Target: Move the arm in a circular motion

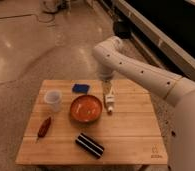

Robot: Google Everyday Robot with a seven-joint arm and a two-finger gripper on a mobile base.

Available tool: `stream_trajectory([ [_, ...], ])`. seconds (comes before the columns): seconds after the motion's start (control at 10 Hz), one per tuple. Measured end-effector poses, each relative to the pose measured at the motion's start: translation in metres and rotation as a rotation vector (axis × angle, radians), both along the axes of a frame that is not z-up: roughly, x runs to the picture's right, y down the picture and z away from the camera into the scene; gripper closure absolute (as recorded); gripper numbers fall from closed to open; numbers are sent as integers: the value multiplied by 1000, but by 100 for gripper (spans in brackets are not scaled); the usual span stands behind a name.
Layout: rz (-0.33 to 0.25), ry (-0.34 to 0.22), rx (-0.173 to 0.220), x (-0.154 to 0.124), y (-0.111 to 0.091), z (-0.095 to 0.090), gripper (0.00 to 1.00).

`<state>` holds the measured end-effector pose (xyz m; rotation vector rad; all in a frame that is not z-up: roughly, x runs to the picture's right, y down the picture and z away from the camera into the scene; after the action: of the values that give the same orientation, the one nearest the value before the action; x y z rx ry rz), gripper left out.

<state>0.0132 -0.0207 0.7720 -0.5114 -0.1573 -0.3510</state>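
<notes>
The arm (141, 72) is large, glossy white and tubular, with small dark dots and a yellowish ring band (172, 89). It reaches in from the lower right, and its bulbous joint (107, 51) is above the back of the wooden table (131, 130). The gripper (106, 81) hangs down from that joint over the table's back middle, well above a white bottle (110, 101) lying on the wood. It holds nothing that I can see.
On the table are an orange bowl (86, 108), a white cup (53, 99), a blue sponge (81, 88), a red chili pepper (44, 127) and a black striped box (89, 145). Shiny floor surrounds the table, with a dark wall base at the back right.
</notes>
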Motion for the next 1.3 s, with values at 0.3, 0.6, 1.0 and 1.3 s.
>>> stream_trajectory([
  [0.3,-115,-150,19,-59,32,-46,35],
  [0.6,-272,-291,34,-82,100,-102,35],
  [1.0,-333,-331,-5,-38,171,-131,35],
  [1.3,-151,-236,-31,45,178,-123,35],
])
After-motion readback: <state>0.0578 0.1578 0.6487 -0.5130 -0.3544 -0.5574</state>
